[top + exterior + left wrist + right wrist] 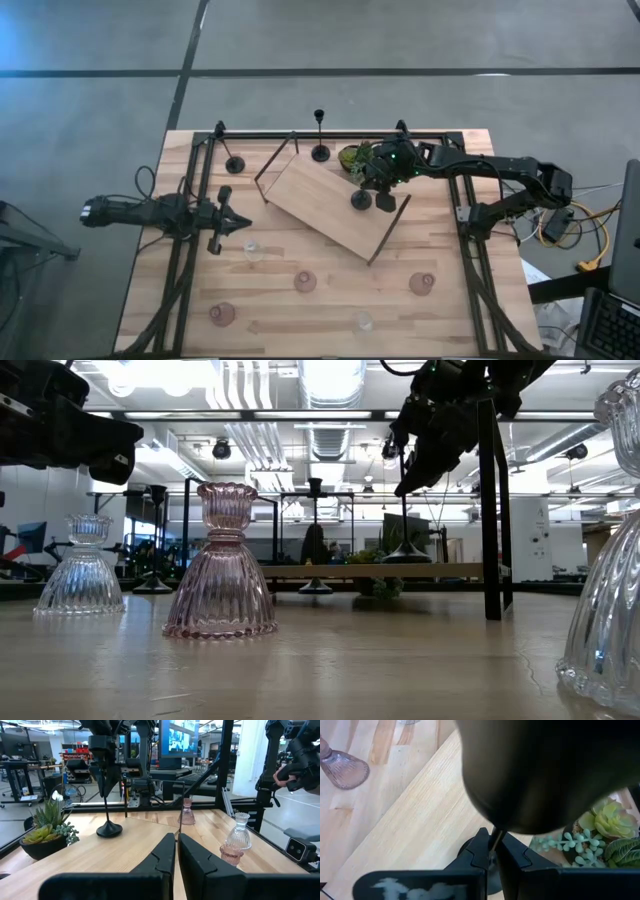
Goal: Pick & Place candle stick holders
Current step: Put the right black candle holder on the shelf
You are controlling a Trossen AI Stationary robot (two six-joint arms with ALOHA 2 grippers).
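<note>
Candle stick holders stand in many spots on the table. One black holder (361,200) stands on the wooden board (320,200), and the right gripper (372,185) is right over it. In the right wrist view, the right gripper (492,851) has its two fingers pinched on the thin stem of this holder, with the round base just under the fingers. A small green plant (357,157) sits just beside this gripper, at the edge of the board.

Two more black holders are well away from the right gripper: one (320,150) stands past the far edge of the board, and one (235,163) stands off the board, nearer the left arm.

The left gripper (238,224) hangs over the table with its fingers pressed almost together and nothing between them. A clear glass cup (252,250) sits near it. Pink cups (304,282) and another clear cup (362,322) sit on the near part of the table, well apart from both grippers.
</note>
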